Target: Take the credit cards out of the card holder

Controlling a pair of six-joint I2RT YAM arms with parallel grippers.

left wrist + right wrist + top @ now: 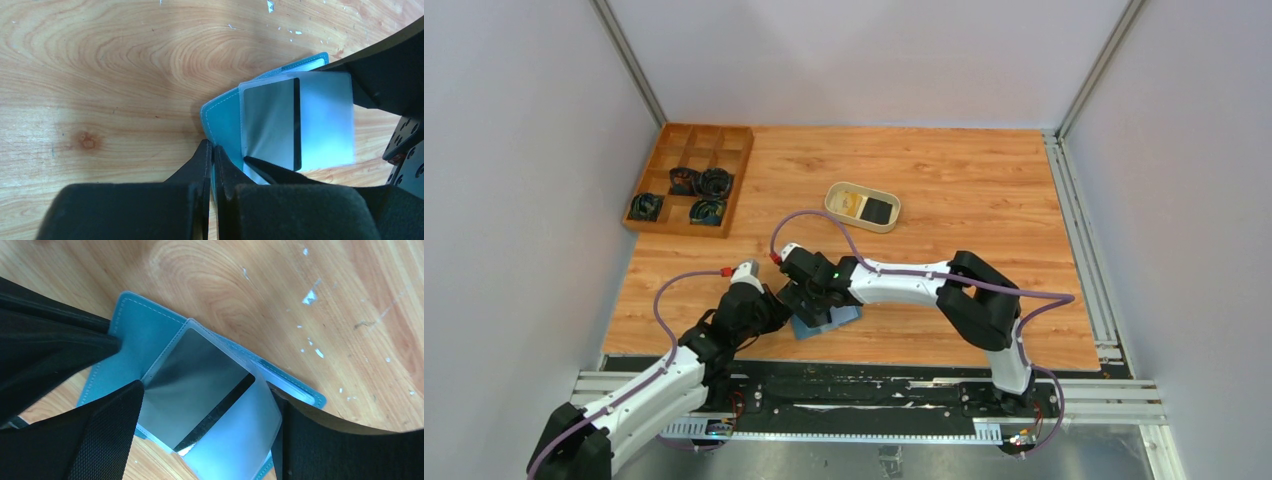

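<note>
- The left pincer is clamped together on the edge of the card holder, pinning its teal cover to the worktop. That hold should be kept firm and low.
- The right pincer stands wide apart, with one finger at 9 o'clock and the other at 3 o'clock of a grey card. It grips nothing.
- That card sits in a clear sleeve that fans out of the open holder toward 5 o'clock in the right wrist view. I cannot tell which side is the sleeve's mouth.
- To do the step well, close on the card's exposed edge rather than on the floppy plastic, then draw it out flat along the sleeve. Tugging upward would likely lift the whole holder.
- The holder lies at 6 o'clock on the worktop, by the arm bases.
- The beige dish, at 12 o'clock from the holder, already holds a black card and a tan-gold card.
</note>
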